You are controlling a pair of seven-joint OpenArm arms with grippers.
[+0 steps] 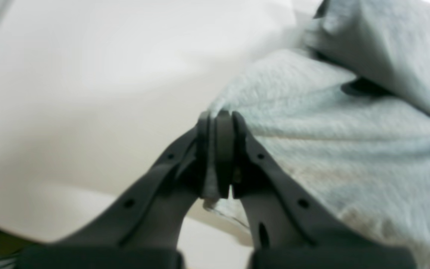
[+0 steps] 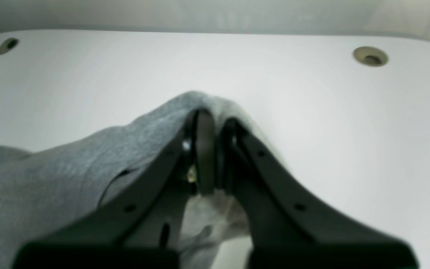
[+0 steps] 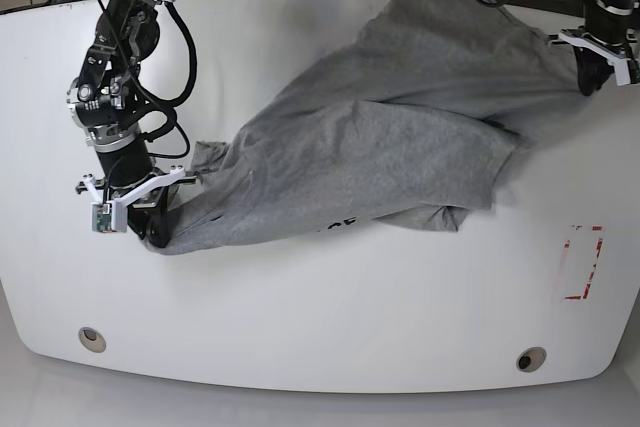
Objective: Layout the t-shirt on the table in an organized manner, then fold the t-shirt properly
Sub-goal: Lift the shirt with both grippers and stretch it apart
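The t-shirt (image 3: 390,137) lies stretched across the white surface (image 3: 320,317), its long axis running diagonally from the right end effector (image 3: 155,225) to the left end effector (image 3: 592,77). Taking the red-and-white mark (image 3: 582,262) as landmark: the cloth's lower hem hangs well apart from it, up and toward the middle, with bare surface between. The whole strip of surface on the mark's side, holding two round grommets (image 3: 92,338) (image 3: 530,359), is open room. The left end effector sits close to the surface's edge above the mark; the fabric's upper edge reaches near the opposite long rim. Both end effectors are clenched on cloth: the left (image 1: 217,123) pinches a thin fold, the right (image 2: 211,127) a bunched corner. Black lettering shows near the lower fold, possibly upside down; too small to read
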